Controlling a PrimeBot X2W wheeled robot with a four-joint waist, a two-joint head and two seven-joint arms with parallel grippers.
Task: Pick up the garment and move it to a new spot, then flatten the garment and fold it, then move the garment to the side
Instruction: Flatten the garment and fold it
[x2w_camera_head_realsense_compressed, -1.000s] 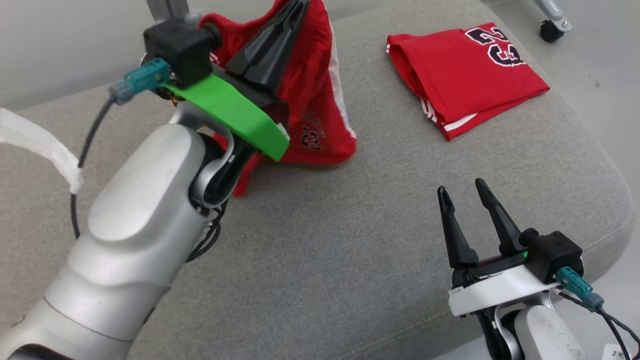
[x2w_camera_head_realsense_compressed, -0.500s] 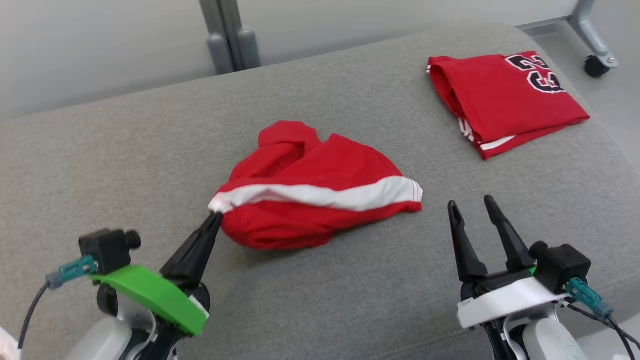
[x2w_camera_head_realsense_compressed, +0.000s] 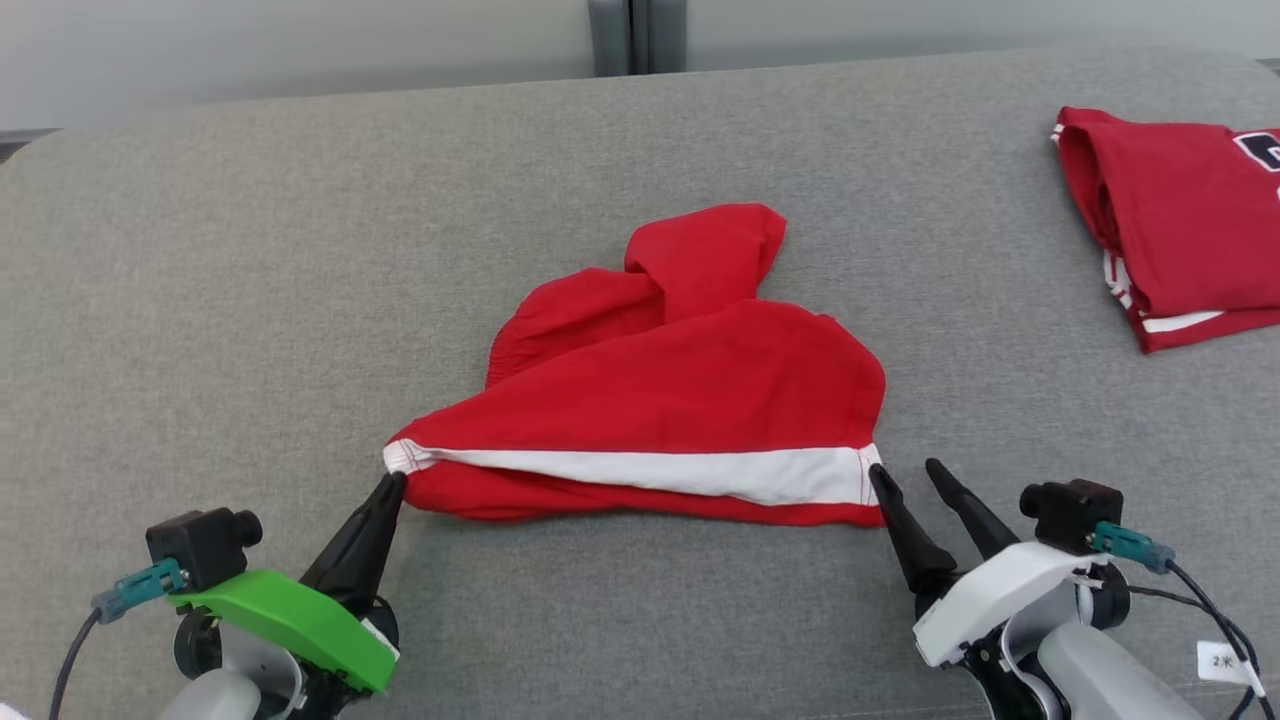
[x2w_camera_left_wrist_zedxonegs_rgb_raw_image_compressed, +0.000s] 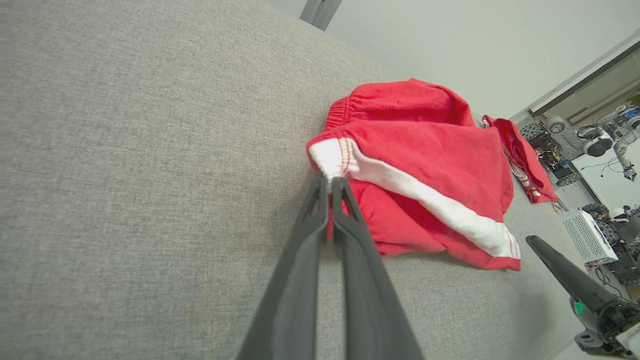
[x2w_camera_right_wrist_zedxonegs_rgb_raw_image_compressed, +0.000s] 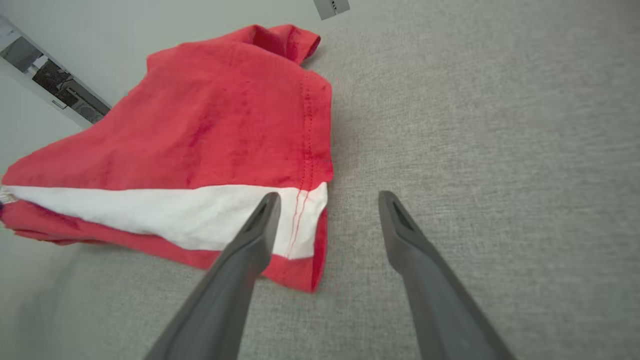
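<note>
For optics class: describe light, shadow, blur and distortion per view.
Head view: even light, sharp, shadow under the red shorts. Left wrist view: fisheye bending; left gripper blurs near the lens. Right wrist view: shadow beside the shorts; right gripper soft.

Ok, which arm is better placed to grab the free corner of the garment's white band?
Right. The right gripper is open with its fingers at the free end of the white band on the red garment, one finger overlapping that corner. The left gripper is shut on the band's other end.
</note>
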